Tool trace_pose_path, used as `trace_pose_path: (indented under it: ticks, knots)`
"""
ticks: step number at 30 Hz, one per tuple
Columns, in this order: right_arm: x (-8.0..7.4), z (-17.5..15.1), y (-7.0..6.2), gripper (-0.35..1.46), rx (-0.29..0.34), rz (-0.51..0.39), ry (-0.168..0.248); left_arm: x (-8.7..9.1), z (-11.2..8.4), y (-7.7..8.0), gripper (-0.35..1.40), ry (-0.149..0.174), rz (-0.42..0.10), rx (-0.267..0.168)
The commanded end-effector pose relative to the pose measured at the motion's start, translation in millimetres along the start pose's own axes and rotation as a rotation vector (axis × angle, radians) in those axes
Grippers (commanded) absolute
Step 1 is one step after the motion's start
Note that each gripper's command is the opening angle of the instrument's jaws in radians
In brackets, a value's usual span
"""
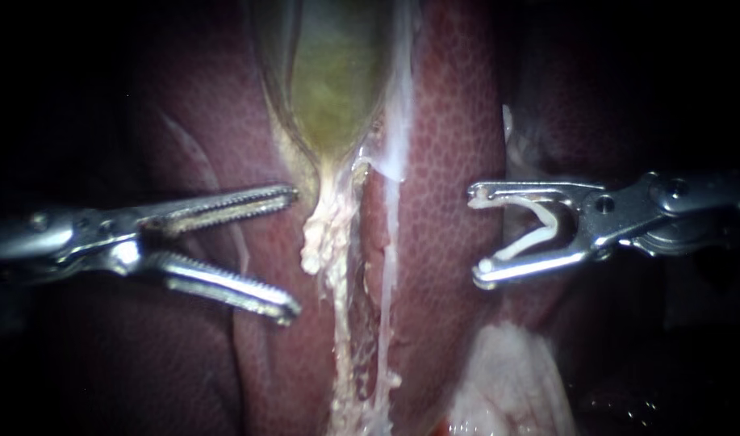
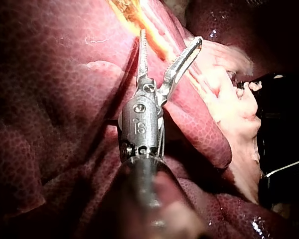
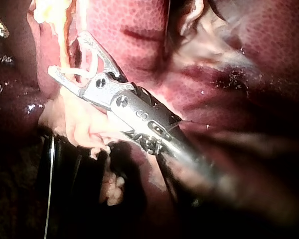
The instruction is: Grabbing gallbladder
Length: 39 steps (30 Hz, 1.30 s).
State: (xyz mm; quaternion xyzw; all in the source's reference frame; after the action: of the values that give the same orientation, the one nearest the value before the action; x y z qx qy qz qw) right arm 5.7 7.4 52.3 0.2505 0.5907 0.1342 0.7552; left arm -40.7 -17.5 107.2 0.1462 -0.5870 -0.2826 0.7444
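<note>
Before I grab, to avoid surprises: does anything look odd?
Ragged pale shreds hang below the gallbladder, and the right instrument's end effector holds a white clip, an odd load for grabbing.

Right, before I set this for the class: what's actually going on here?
Two instruments flank the gallbladder, which lies on the liver. The left instrument has its jaws open beside the pale ragged strand below the gallbladder and grips nothing. The right instrument holds a white clip seated between its spread jaws, over the liver on the other side. Nothing has hold of the gallbladder yet.
</note>
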Motion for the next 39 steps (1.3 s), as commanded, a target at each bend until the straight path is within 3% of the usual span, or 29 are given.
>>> trace_pose_path:
  ticks: [1, 5, 13, 17, 20, 23, 31, 36, 39]
  knots:
    - [0.0, 0.0, 0.0, 0.6, 0.0, 0.0, 0.0, 0.2, 0.3, 0.1, 0.59, 0.0, -0.018, -0.003]
    - [0.0, 0.0, 0.0, 0.6, 0.0, 0.0, 0.0, 0.6, 1.2, 0.6, 0.56, -0.004, -0.041, -0.015]
    - [0.1, 0.1, -0.1, 0.6, 0.0, 0.0, 0.0, 2.2, 1.7, 2.6, 0.42, 0.027, -0.091, -0.071]
    - [0.1, 0.1, -0.1, 0.6, 0.0, 0.0, 0.0, 3.3, 2.2, 3.1, 0.2, 0.05, -0.122, -0.091]
    - [0.1, 0.1, -0.1, 0.6, 0.0, 0.0, 0.0, 4.2, 2.1, 3.4, -0.35, 0.083, -0.142, -0.096]
    - [0.1, 0.1, -0.2, 0.6, 0.001, 0.0, 0.0, 4.1, 1.5, 3.4, -0.35, 0.111, -0.177, -0.099]
    - [0.1, 0.1, -0.2, 0.6, 0.0, 0.0, 0.0, 1.6, -0.6, 2.5, -0.35, 0.113, -0.213, -0.095]
    - [0.1, 0.1, -0.1, 0.6, 0.0, 0.0, 0.0, -1.4, -3.4, 2.5, -0.35, 0.115, -0.229, -0.116]
    - [0.1, 0.1, -0.1, 0.6, 0.0, 0.0, 0.0, -3.4, -5.1, 2.6, -0.35, 0.094, -0.248, -0.123]
